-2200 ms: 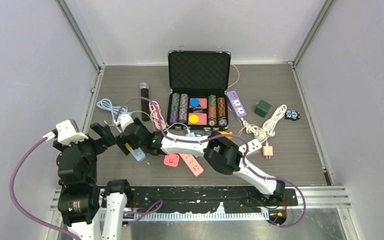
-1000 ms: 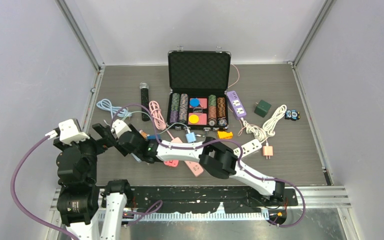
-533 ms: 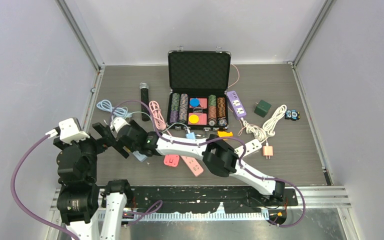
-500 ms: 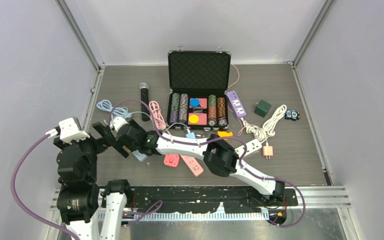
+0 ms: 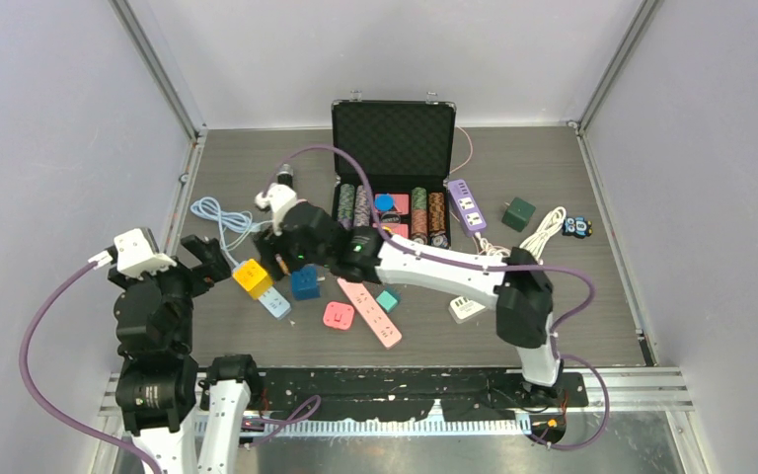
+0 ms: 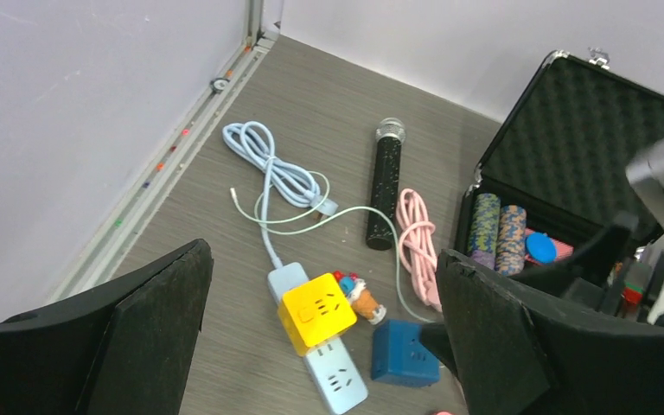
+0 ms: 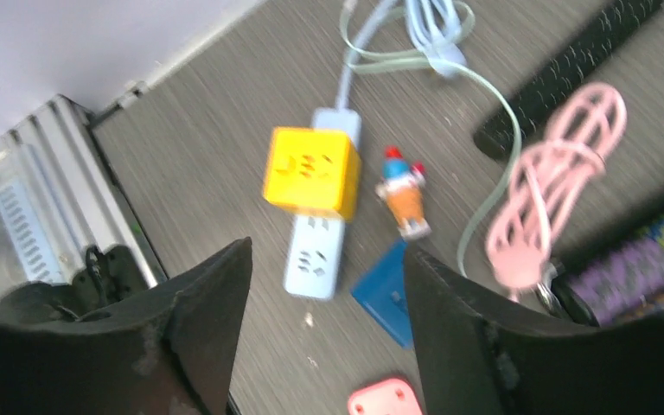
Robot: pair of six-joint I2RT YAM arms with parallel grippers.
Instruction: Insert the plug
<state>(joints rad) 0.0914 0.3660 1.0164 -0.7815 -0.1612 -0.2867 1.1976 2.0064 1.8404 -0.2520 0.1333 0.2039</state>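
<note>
The yellow cube adapter (image 7: 311, 173) sits on top of the pale blue power strip (image 7: 316, 259), covering the strip's end nearest its cord. Whether its prongs are fully seated cannot be seen. In the right wrist view both lie below the right end effector (image 7: 327, 255). The cube is just beyond the fingertips and nearer the left finger, while the bare end of the strip shows in the gap between the two fingers. That end effector is open, with its jaws spread and nothing between them, and it touches neither the cube nor the strip.

Just right of the cube, under the same gap, stands a small toy figure (image 7: 405, 194). A blue cube socket (image 7: 389, 290) lies beside the strip, close to the right finger. Further out past that finger are a coiled pink cable (image 7: 553, 186) and a black microphone (image 7: 562, 78) on the grey bench (image 7: 207, 156).

The left end effector (image 6: 324, 255) is on the cube's other side. Its jaws are spread fully wide and empty, with the cube and strip lying below and ahead between them, apart from both fingers.
</note>
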